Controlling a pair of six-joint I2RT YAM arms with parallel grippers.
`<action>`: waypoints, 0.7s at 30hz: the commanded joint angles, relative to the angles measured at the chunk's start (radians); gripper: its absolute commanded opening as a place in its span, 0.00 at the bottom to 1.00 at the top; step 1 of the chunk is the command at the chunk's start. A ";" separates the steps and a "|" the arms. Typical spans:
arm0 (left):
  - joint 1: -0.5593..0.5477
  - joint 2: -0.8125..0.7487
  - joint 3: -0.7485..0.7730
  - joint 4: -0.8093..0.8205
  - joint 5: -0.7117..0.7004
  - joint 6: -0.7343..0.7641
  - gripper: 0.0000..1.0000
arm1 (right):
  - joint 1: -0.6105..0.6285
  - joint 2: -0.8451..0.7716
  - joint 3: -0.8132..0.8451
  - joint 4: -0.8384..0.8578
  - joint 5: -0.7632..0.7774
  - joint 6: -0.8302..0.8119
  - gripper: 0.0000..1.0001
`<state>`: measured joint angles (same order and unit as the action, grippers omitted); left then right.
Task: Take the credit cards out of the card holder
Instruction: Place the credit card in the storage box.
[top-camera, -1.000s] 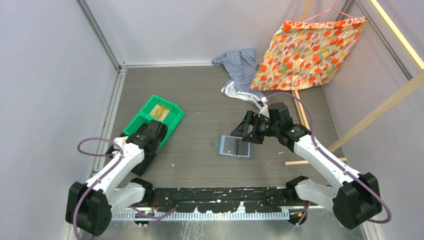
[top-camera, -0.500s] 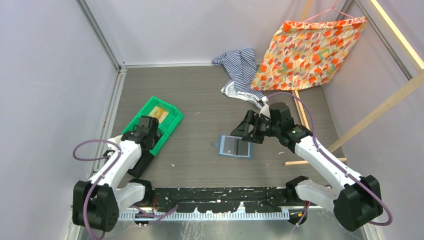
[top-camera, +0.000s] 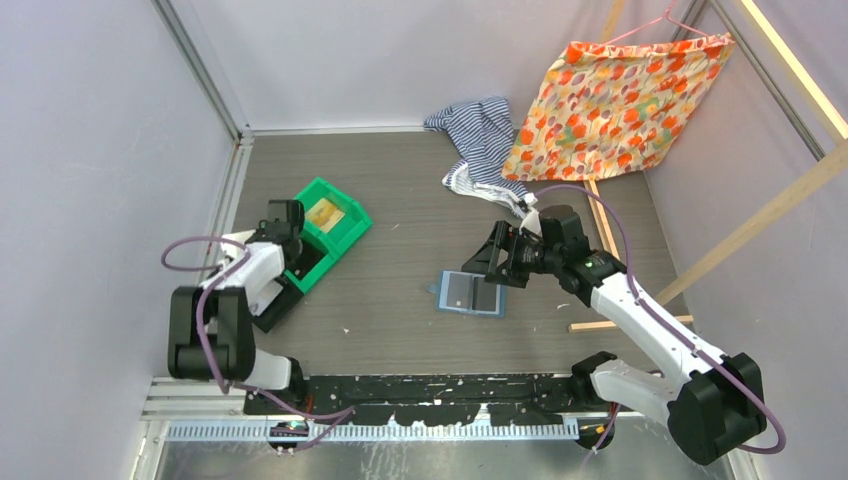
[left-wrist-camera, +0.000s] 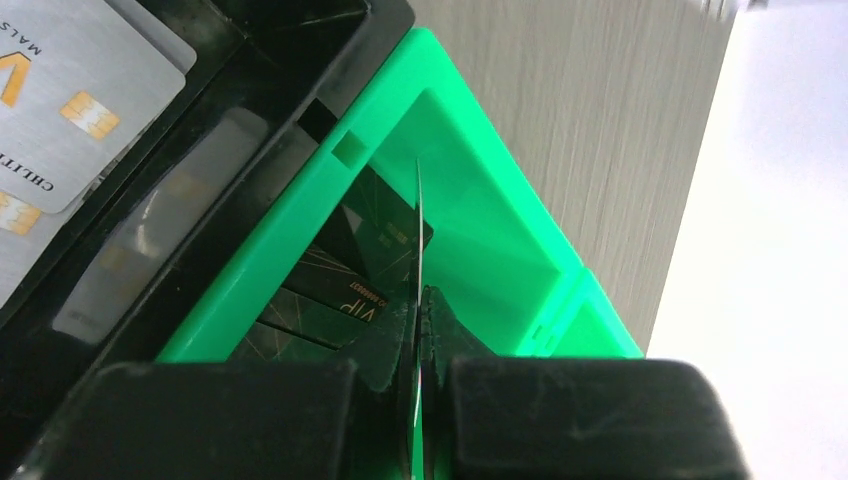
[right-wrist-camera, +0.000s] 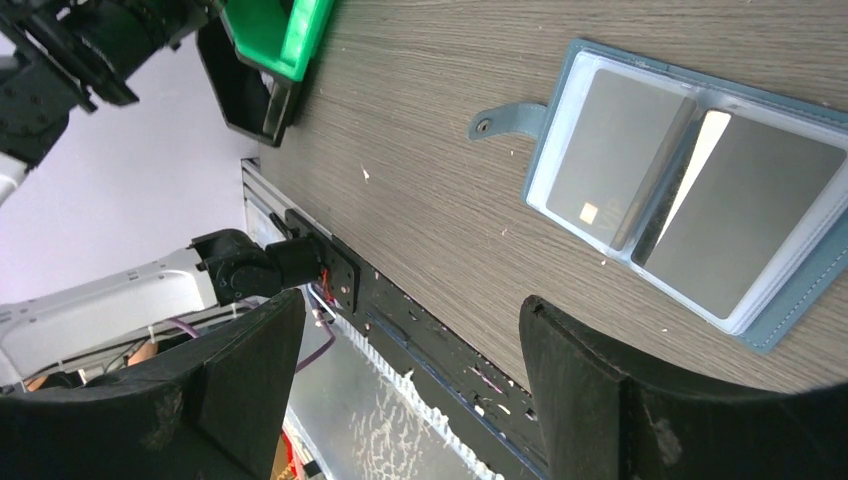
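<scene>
The slate-blue card holder lies open on the table. In the right wrist view the holder shows two grey cards in its clear sleeves. My right gripper hovers just right of it, open and empty. My left gripper is over the green bin. It is shut on a thin card seen edge-on, held upright above the bin's near compartment. Dark "VIP" cards lie in that compartment.
A black tray holding silver cards sits against the green bin's left side. A striped cloth and a flowered cloth lie at the back. Wooden sticks lie at the right. The left wall is close.
My left arm has folded back and its gripper has moved up the left side of the green bin. The right arm and the card holder have not moved.
</scene>
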<state>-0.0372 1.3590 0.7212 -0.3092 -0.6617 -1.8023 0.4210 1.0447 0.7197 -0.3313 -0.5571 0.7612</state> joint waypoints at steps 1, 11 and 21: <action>0.013 0.120 0.105 0.287 0.228 0.216 0.01 | -0.010 -0.024 0.001 -0.003 -0.006 -0.018 0.83; 0.011 0.120 0.126 0.334 0.321 0.336 0.01 | -0.020 -0.021 0.001 -0.011 -0.003 -0.025 0.83; -0.176 0.078 0.122 0.232 0.001 0.076 0.00 | -0.020 0.007 0.004 0.014 -0.017 -0.017 0.83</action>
<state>-0.1524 1.4296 0.8234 -0.0280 -0.5053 -1.5730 0.4038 1.0500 0.7197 -0.3450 -0.5568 0.7547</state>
